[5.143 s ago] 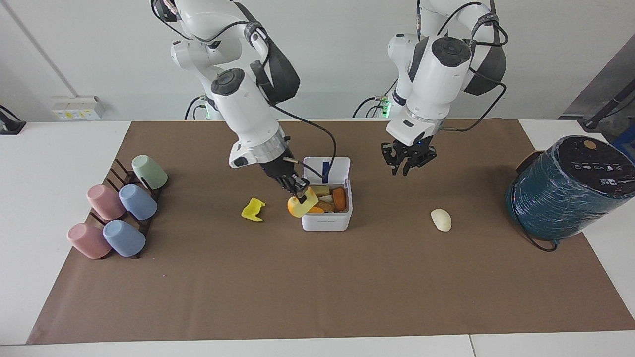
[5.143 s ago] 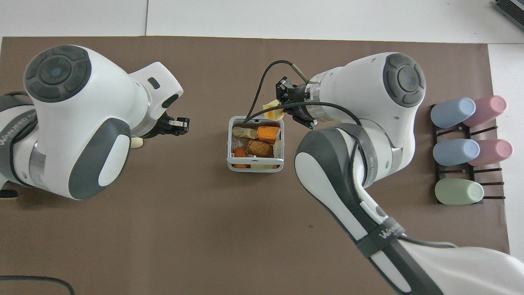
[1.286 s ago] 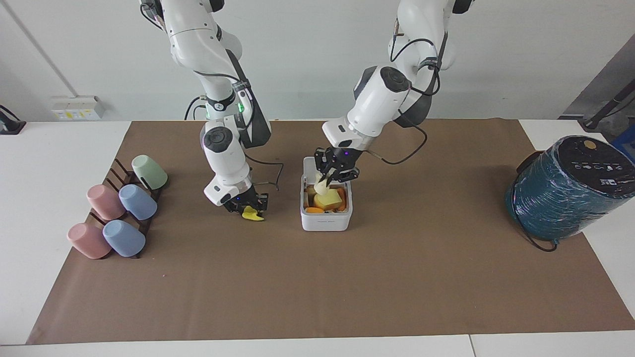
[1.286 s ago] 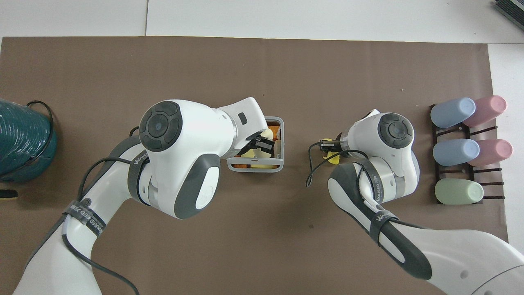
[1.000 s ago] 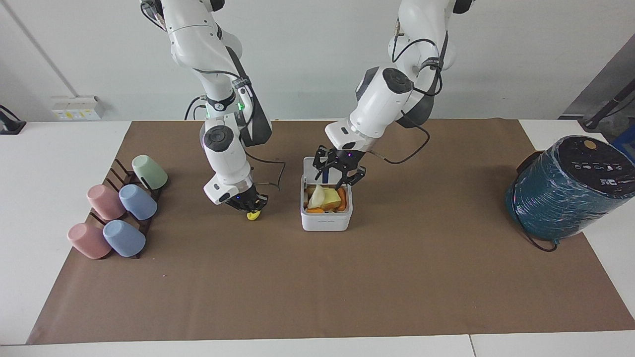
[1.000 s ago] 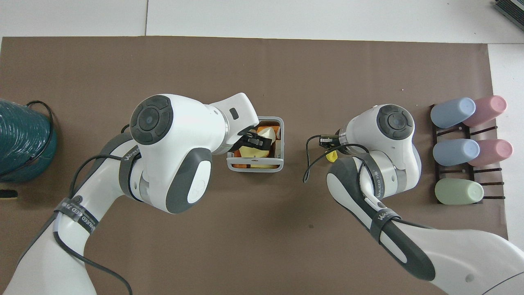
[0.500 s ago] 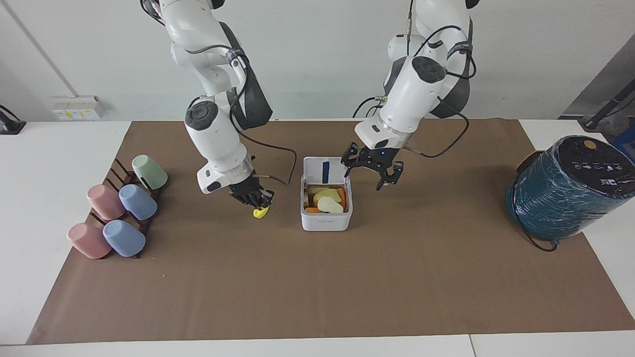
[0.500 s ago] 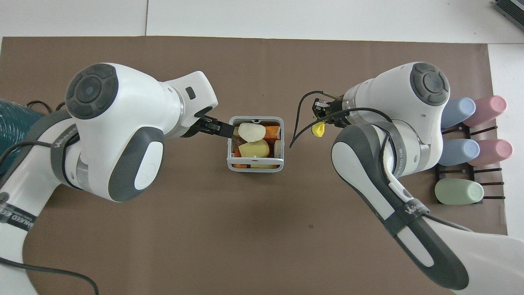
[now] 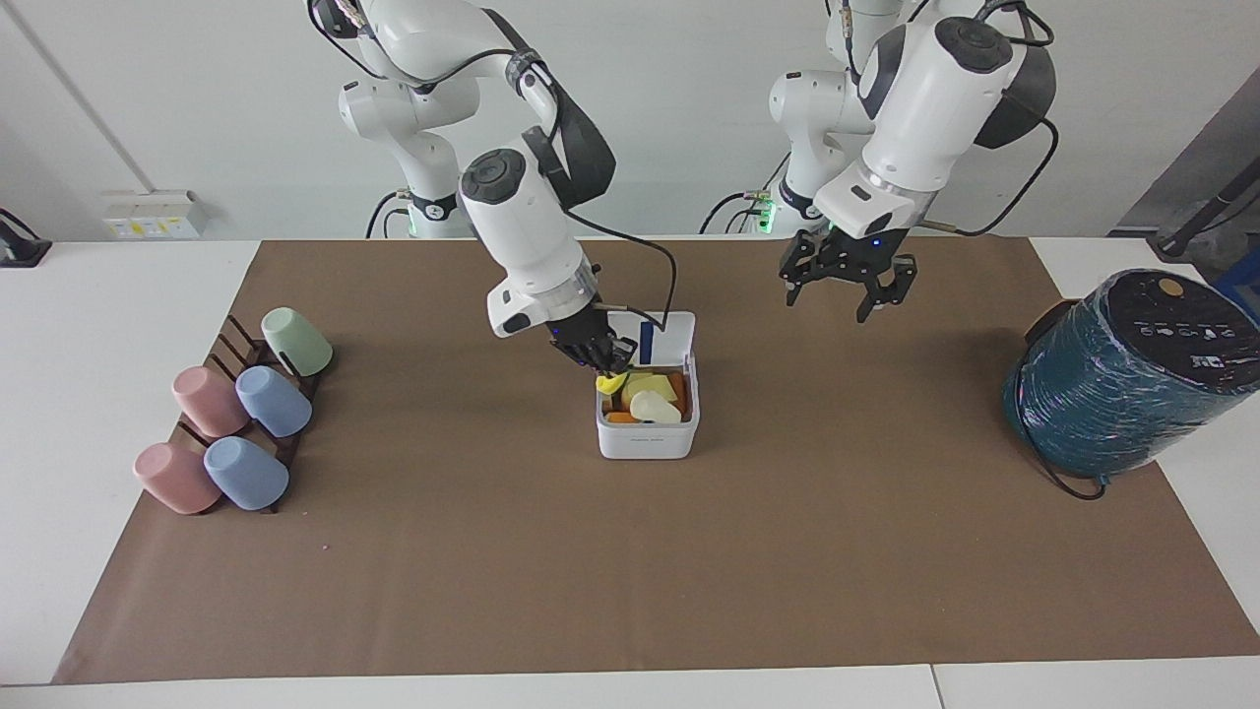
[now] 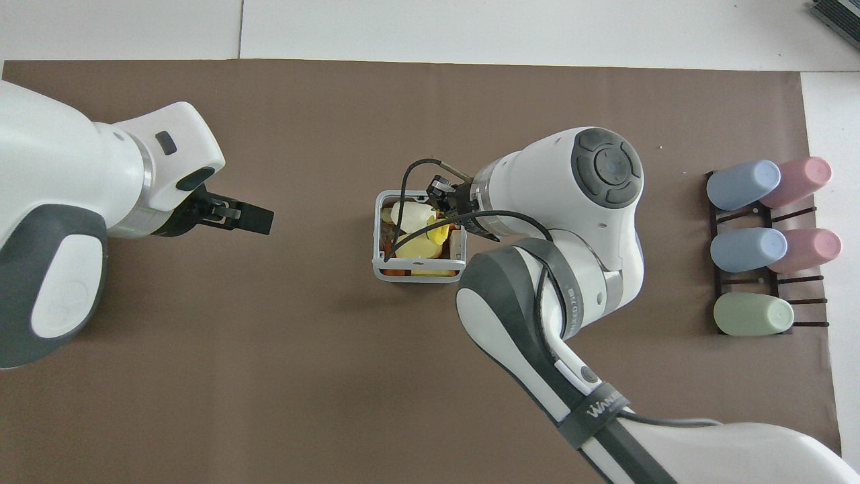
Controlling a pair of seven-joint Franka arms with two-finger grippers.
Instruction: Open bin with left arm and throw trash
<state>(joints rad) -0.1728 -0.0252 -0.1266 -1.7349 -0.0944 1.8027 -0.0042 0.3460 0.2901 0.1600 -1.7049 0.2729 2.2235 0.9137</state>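
The white bin [image 9: 647, 441] stands mid-mat with its lid [image 9: 669, 333] tipped open and the blue strip showing. Its rim also shows in the overhead view [image 10: 416, 274]. The cream oval lump [image 9: 655, 406] [image 10: 411, 214] and the yellow-orange wedge [image 9: 650, 386] lie in it on top of orange pieces. My right gripper [image 9: 602, 362] [image 10: 445, 202] is over the bin's edge, shut on the bright yellow scrap [image 9: 610, 381] [image 10: 440, 233], which hangs just above the contents. My left gripper [image 9: 845, 284] [image 10: 248, 218] is open and empty, raised over the mat toward the left arm's end.
A big teal wrapped cylinder [image 9: 1122, 379] stands at the left arm's end of the table. A rack of pastel cups [image 9: 236, 423] [image 10: 766, 245] lies at the right arm's end. The brown mat [image 9: 630, 571] covers the table.
My right gripper lifted the yellow scrap off the mat and carried it over the bin. My left gripper let the cream lump go into the bin, then rose and drew away, open.
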